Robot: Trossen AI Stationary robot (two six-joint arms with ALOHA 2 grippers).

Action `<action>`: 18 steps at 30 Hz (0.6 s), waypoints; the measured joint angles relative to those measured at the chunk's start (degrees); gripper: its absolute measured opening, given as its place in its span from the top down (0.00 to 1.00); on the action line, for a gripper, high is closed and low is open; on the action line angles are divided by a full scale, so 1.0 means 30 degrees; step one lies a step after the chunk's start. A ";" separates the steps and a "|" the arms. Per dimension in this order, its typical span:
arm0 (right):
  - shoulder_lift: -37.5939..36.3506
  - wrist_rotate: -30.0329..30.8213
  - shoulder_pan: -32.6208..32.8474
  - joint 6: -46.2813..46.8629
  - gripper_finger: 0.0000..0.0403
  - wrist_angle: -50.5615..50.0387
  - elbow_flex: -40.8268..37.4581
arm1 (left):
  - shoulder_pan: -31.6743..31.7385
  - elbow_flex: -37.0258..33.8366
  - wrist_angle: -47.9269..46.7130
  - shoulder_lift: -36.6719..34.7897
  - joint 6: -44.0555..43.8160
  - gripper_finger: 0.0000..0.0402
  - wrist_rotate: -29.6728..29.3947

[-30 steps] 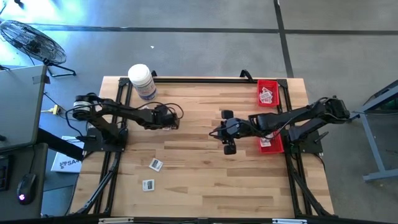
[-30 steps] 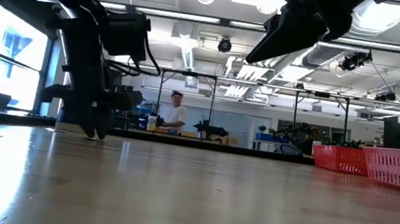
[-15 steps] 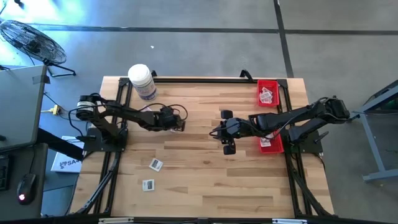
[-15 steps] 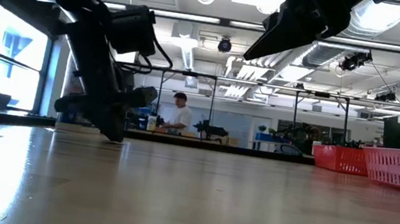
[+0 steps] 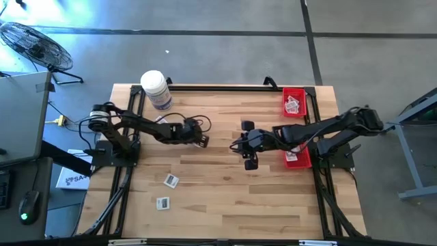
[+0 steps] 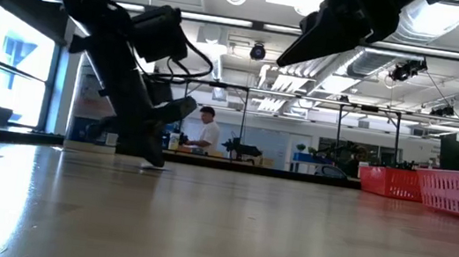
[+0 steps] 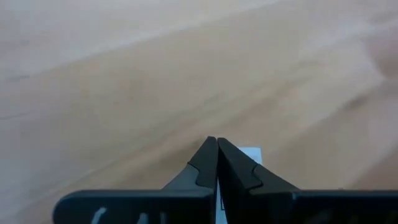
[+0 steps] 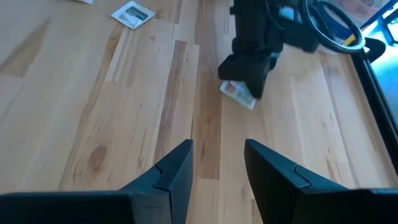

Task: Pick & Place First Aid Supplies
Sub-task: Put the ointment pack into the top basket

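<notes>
My left gripper (image 5: 202, 141) is down at the table top left of centre, shut on a small white first aid packet (image 8: 238, 94) with reddish print. In the left wrist view the packet (image 7: 252, 154) shows just beyond the shut fingers. Two more packets (image 5: 171, 180) (image 5: 162, 203) lie flat toward the near left. My right gripper (image 5: 249, 145) hangs open above the table's middle, nothing between its fingers, facing the left gripper. My left gripper pinches the packet between its two fingertips (image 7: 208, 158), coming slanting down from the table's left. A white strip of the packet (image 7: 220, 204) shows in the seam between the fingers. The rest sticks out past the tips (image 8: 233, 92); whether it is off the wood I cannot tell.
A big white jar (image 5: 156, 89) stands at the far left corner. Two red bins (image 5: 295, 102) (image 5: 298, 159) sit along the right edge, the far one holding packets. Bare wood lies between the two grippers and along the near side.
My left gripper has slid toward the table's right, nearer the centre, tipping its fingers less steeply down to the wood, and its fingers have shut. My right gripper has kept still.
</notes>
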 joint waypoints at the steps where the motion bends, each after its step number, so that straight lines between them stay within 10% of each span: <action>1: 0.0094 -0.0058 0.0000 -0.0011 0.66 0.0154 0.0003 | 0.0000 -0.0016 0.0565 0.0036 0.0584 1.00 0.0404; 9: 0.1060 -0.0355 -0.0022 -0.0058 0.66 0.0432 0.0003 | -0.0563 -0.0031 0.3516 -0.0047 0.3727 1.00 0.2957; 18: 0.2396 -0.0778 -0.0022 -0.1386 0.66 0.1906 0.0003 | -0.2467 0.0040 0.0419 -0.2471 0.4237 1.00 0.1133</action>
